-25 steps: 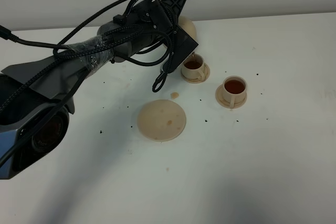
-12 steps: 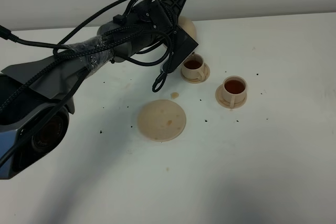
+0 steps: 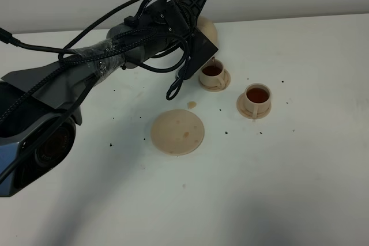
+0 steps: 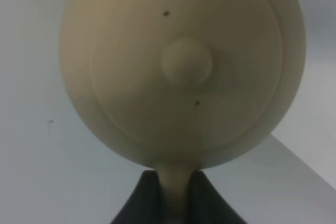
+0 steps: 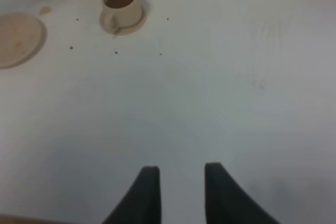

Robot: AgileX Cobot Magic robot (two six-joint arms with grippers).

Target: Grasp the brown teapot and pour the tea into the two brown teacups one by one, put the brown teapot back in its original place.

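Almost nothing differs from a second ago: my left arm has shifted only a hair, and the brown teapot (image 4: 181, 66) stays tilted over the nearer-to-me... correction, the farther teacup, so I judge the second pour to be at its tail end. Near to far in the high view: the bare saucer (image 3: 177, 132), the teapot's original place, lies at about 8 o'clock of the cups, with a small tea spot just beyond its far edge. Next come the two brown teacups: one (image 3: 256, 101) at roughly 3 o'clock of the saucer, dark tea inside; the other (image 3: 214, 76) at about 1 o'clock, also holding tea, with the spout hanging right over its rim. Both filled means only the return to the saucer is left. My left jaws (image 4: 173, 195) are clenched on the teapot's handle; the wrist view shows the lid and knob facing the camera, so the pot is tipped hard forward. The arm reaches from 9 o'clock across the surface (image 3: 300, 171), wrist rolled, cables draped over it. My right jaws (image 5: 180, 192) hang parted and empty over bare surface, well apart from the cups.
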